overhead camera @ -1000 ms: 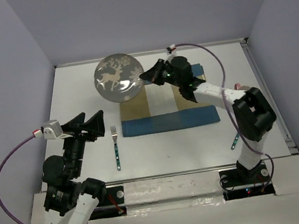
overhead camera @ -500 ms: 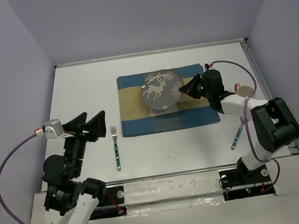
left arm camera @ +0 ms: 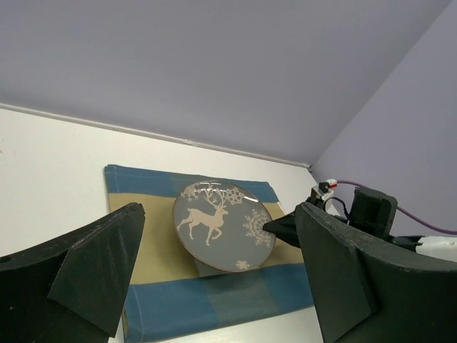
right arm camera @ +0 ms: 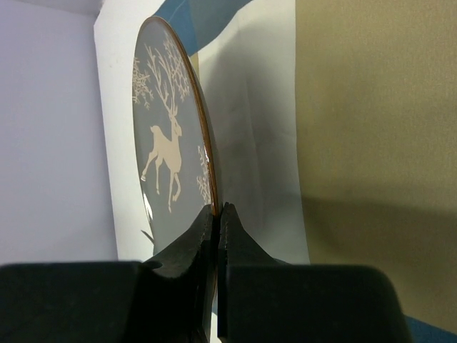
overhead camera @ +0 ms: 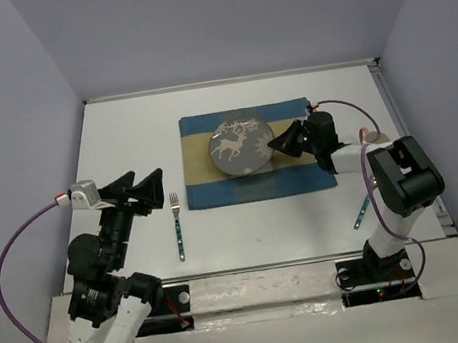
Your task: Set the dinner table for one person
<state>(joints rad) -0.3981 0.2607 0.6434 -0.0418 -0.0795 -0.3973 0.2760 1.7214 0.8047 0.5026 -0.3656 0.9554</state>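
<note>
Bench (overhead camera: 123, 144): large white top beneath everything, arm bases at near edge. Checked blue-tan placemat (overhead camera: 215, 192) lies flat toward far middle. Right hand (overhead camera: 275, 144) clamped tight on right rim of grey reindeer plate (overhead camera: 241, 146). Plate tilted over placemat centre; cannot tell whether low edge touches cloth. Left hand (overhead camera: 139, 188) spread wide, holding nothing, raised over bench's left side. Fork (overhead camera: 177, 226) flat just left of placemat, tines pointing far. Blue-handled utensil (overhead camera: 360, 214) beside right arm, partly hidden.
</note>
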